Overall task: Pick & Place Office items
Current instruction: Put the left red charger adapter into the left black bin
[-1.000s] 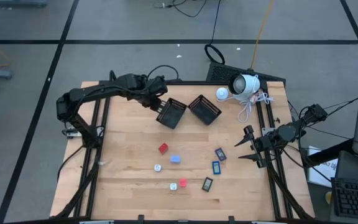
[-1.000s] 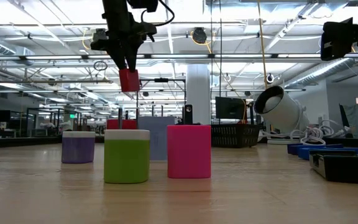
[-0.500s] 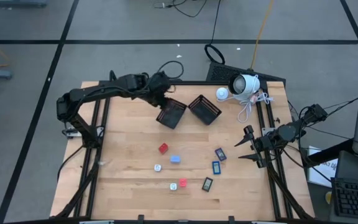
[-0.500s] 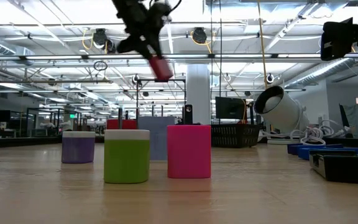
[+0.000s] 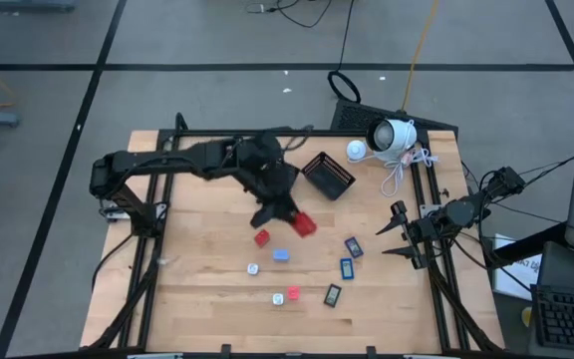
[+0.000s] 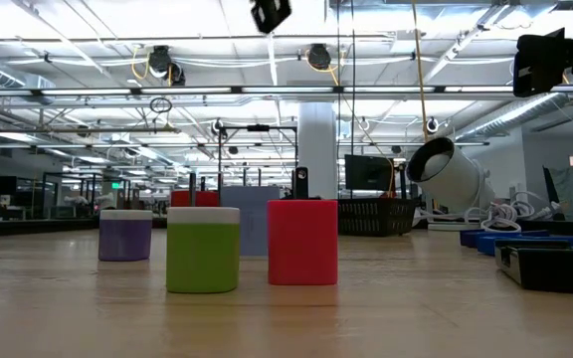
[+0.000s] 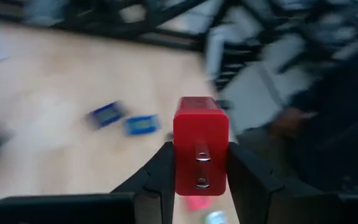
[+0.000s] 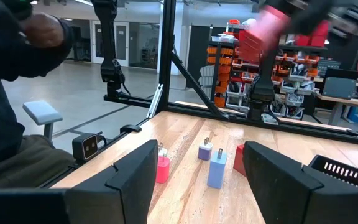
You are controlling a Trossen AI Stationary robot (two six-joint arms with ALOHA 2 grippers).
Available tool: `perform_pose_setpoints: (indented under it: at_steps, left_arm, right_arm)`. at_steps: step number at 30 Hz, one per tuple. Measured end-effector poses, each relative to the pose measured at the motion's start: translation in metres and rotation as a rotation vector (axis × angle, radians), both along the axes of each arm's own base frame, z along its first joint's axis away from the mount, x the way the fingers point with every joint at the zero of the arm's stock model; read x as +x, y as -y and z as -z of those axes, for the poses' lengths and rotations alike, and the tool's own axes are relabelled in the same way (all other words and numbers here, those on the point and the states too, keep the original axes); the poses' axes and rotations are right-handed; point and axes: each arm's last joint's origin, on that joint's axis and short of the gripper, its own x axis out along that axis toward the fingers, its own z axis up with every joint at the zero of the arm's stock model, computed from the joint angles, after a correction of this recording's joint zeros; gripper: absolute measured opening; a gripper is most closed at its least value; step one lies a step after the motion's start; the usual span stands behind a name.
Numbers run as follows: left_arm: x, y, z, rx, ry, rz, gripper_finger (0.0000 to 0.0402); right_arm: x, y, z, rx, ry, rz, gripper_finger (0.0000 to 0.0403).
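Your left gripper (image 7: 200, 163) is clamped on a red plug block (image 7: 201, 144), held above the table (image 5: 197, 289). Your right gripper (image 5: 395, 231) waits at the table's right edge, fingers apart, empty.

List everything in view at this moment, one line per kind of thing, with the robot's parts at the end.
red blocks: three, red; two on the table's middle, one held above them.
pale blue block: one, pale blue; beside the nearer-centre red one.
white bits: two, white; near side of the middle.
blue-faced rectangles: three, dark with blue faces; right of the blocks.
mesh basket: one showing, black; far side, by the left arm.
white lamp: one, white; far right corner.
person: one, dark clothes; beside the table.
left gripper: shut on a red block, over the table's middle.
right gripper: open, waiting at the right edge.
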Motion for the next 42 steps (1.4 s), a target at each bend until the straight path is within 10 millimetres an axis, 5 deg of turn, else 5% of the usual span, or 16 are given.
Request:
perform_pose_setpoints:
  at_steps: [10,16,25,42]
  left_arm:
    - [0.006,0.062,-0.019,-0.1,0.178,0.24,0.0113]
    - [0.01,0.087,-0.045,-0.112,0.456,0.251,0.0113]
    - [-0.002,0.109,-0.075,-0.234,0.68,0.423,0.0113]
    - [0.001,0.11,-0.066,-0.194,0.606,0.341,0.0113]
  right_arm:
    - [0.0,0.0,0.0,0.0,0.0,-0.001,0.0224]
    - [0.0,0.0,0.0,0.0,0.0,0.0,0.0224]
    - [0.0,0.0,0.0,0.0,0.0,0.0,0.0224]
    - [0.0,0.0,0.0,0.0,0.0,0.0,0.0224]
